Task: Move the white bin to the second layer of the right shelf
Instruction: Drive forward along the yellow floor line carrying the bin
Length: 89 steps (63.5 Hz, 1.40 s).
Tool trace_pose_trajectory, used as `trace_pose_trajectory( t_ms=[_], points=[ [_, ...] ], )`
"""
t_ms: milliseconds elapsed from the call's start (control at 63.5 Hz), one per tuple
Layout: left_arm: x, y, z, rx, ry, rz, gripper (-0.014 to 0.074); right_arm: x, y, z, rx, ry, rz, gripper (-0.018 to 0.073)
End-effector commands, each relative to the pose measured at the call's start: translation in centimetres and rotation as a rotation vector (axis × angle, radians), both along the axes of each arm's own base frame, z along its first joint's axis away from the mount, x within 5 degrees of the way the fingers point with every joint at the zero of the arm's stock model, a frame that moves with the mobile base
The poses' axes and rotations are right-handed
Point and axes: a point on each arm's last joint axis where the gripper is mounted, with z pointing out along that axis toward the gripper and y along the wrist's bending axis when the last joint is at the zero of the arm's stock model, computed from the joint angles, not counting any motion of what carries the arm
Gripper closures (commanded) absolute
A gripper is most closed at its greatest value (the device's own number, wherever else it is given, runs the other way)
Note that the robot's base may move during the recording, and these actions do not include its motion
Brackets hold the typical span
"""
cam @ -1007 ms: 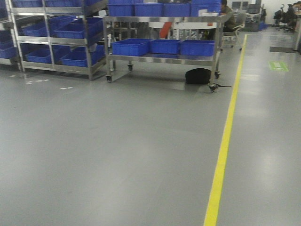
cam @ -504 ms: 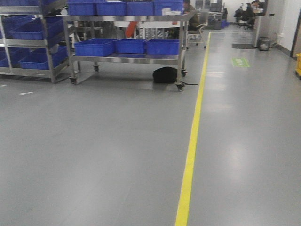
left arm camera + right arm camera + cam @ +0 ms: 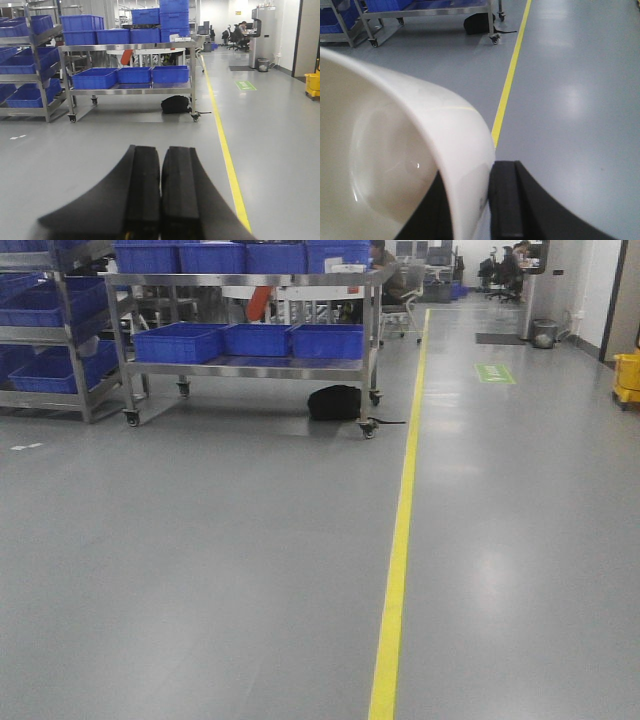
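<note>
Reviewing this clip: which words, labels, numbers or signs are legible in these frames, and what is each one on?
No text here can be read.
Green floor marking: it carries pale marks, too blurred to read in any view.
White bin: no lettering shows on the visible wall or rim.

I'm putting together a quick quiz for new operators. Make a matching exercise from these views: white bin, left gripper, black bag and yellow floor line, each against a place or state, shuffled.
Things:
1. white bin
2. left gripper
3. black bag
4. yellow floor line

Places or states:
A. shut, holding nothing
B. on the floor beside the steel cart
C. runs along the grey floor past the cart
D. wall pinched by the right gripper

Pairs: 1-D, 2-A, 3-B, 4-C.
</note>
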Motion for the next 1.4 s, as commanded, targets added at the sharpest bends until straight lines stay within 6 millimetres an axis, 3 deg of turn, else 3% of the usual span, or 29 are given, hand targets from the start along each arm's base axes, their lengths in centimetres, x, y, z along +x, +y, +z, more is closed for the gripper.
trace_pose_trajectory(
  t_ms=[0, 1385],
  points=[
    [-0.02, 0.07, -0.27, -0.023, -0.064, 0.005, 0.0512, 0.20, 0.00, 1.80, -0.001, -0.125, 0.000, 0.0503],
    [-0.02, 0.07, -0.27, -0.023, -0.064, 0.005, 0.0512, 0.20, 0.00, 1.80, -0.001, -0.125, 0.000, 0.0503]
  ],
)
